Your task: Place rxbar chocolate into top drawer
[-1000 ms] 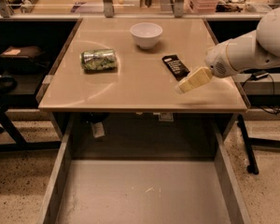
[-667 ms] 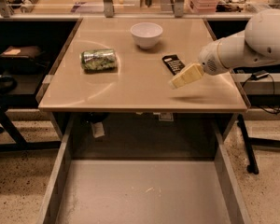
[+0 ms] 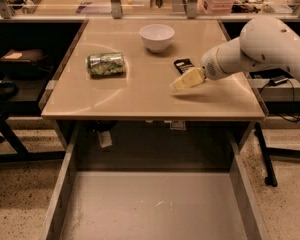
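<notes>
Rxbar chocolate (image 3: pixel 182 64): flat black wrapped bar is lying on beige table (image 3: pixel 140 91).
Gripper (image 3: pixel 186 79): cream claw is hovering over it; it is open, holding nothing.
Top drawer (image 3: pixel 155 204): grey metal, standing open, awaiting bar.

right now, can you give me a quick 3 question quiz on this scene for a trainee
1. True or false: the rxbar chocolate already lies in the top drawer.
2. Which thing lies on its side on the table? A) the white bowl B) the green can C) a mug
3. Fill in: the gripper is right at the near end of the ____.

Key:
1. False. The bar is on the table, and the open drawer holds nothing.
2. B
3. rxbar chocolate
</notes>
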{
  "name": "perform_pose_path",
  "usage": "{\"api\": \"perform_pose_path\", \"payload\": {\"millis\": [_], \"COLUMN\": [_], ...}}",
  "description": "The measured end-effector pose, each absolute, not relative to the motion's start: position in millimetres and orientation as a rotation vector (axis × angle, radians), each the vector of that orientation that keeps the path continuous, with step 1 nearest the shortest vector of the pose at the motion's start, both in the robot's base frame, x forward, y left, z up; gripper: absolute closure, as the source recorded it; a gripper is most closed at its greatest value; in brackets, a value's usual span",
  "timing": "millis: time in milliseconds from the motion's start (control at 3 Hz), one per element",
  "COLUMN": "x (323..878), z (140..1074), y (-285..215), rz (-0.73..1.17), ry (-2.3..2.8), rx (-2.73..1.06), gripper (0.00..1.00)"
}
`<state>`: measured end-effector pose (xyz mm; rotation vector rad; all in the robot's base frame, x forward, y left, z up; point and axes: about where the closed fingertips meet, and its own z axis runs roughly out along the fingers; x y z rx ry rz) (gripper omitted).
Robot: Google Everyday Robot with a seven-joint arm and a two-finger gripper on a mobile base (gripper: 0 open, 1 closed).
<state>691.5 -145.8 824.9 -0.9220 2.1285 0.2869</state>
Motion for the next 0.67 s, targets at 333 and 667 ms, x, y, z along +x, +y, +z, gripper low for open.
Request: {"api": "perform_pose_path", "payload": {"millis": [333, 667], "x": [698.1, 701.6], "z": [814.6, 805.4], "y": [-142.6, -147.2], "rz": [0.299, 0.295], "ry": [2.161, 2.191], "rx": [-0.885, -0.849], "gripper": [0.00, 0.00]}}
